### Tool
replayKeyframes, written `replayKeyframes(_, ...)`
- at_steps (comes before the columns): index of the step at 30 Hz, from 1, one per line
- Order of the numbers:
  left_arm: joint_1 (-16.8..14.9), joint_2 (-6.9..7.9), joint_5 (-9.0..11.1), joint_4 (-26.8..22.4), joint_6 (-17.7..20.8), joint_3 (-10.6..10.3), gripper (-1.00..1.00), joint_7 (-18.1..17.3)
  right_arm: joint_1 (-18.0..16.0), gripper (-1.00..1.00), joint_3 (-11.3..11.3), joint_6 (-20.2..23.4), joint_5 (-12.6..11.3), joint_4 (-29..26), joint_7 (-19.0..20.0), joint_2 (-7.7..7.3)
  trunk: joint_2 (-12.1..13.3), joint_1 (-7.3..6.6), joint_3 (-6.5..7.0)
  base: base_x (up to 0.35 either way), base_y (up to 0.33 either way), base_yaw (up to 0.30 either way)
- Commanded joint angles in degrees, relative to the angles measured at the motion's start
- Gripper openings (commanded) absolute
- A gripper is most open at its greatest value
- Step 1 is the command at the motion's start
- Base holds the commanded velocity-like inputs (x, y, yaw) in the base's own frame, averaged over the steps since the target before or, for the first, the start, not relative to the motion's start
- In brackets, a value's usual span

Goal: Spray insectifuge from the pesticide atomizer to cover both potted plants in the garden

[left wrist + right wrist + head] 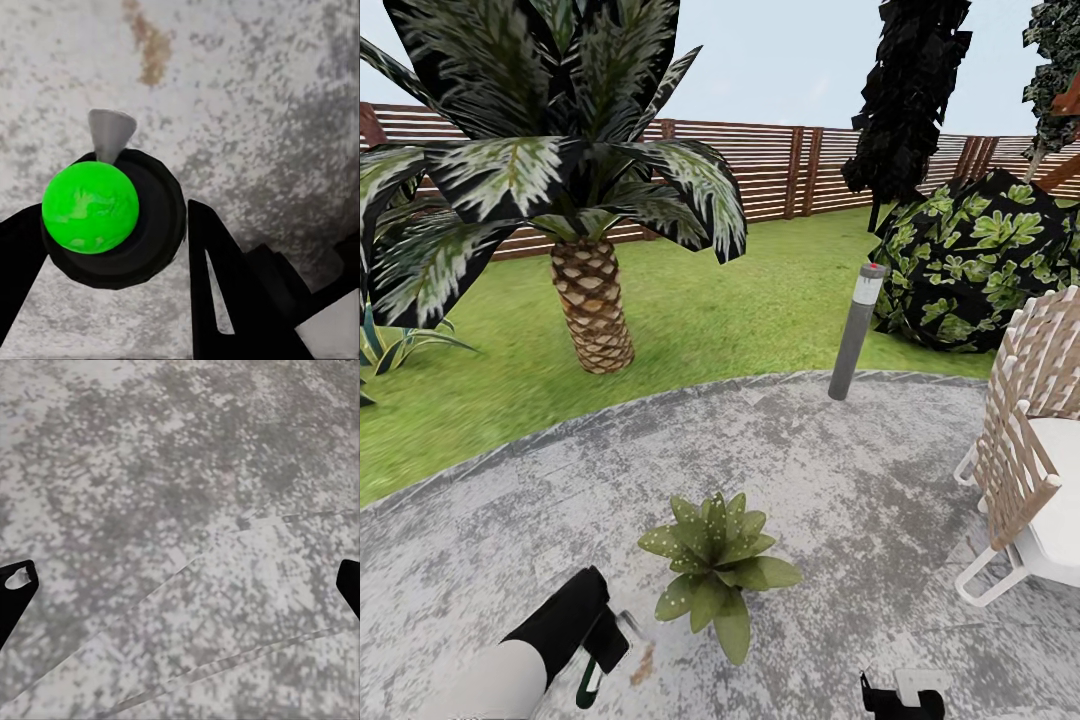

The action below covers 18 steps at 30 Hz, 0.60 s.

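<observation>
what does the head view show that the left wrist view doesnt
Head view: a potted plant on the patio, a palm, the lawn, the fence, a post light and a white chair.

Left wrist view: the pesticide atomizer from above, its bright green cap and grey nozzle, between the left pincer's fingers.

Both: the mottled grey paving, a rusty stain and the held atomizer.

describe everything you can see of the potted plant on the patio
The potted plant is a low rosette of pointed green leaves dotted with pale speckles, spreading outward and nearly flat. Its pot is hidden under the leaves. It sits on the mottled grey patio, just ahead of the left pincer, with nothing touching it.
</observation>
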Motion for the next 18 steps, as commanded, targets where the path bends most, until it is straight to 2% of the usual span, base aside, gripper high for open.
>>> replayKeyframes(1,-0.1,0.69,-0.5,-0.1,0.1,-0.1,-1.0,-1.2,0.0,1.0,-0.2,-0.2,0.6,0.1,-0.4,-0.01,0.0,-0.01,-0.05,0.0,0.0,0.0)
replayKeyframes(4,-0.1,3.82,-0.9,-0.1,-0.1,-0.1,-1.0,-1.8,0.0,1.0,-0.2,-0.2,0.6,0.1,-0.4,-0.02,0.0,-0.01,-0.05,0.0,0.0,0.0)
replayKeyframes(6,-0.1,5.04,-0.9,-0.1,-0.1,-0.1,-1.0,-1.8,0.0,1.0,-0.2,-0.2,0.6,0.1,-0.4,-0.02,0.0,-0.01,-0.05,0.0,0.0,0.0)
replayKeyframes(10,-0.2,4.26,-0.8,-0.8,0.1,-0.2,-1.0,-1.6,0.0,1.0,-0.2,-0.2,0.6,0.1,-0.4,-0.02,0.0,-0.01,-0.05,0.0,0.0,0.0)
replayKeyframes(13,-0.2,2.88,-0.8,-4.9,0.7,-0.2,-1.0,-1.8,0.0,1.0,-0.2,-0.2,0.6,0.1,-0.4,-0.02,0.0,-0.01,-0.05,0.0,0.0,0.0)
replayKeyframes(18,0.5,3.07,-1.0,-5.3,0.5,-0.6,-1.0,-1.8,0.0,1.0,-0.2,-0.2,0.6,0.1,-0.4,-0.02,0.0,-0.01,-0.05,0.0,0.0,0.0)
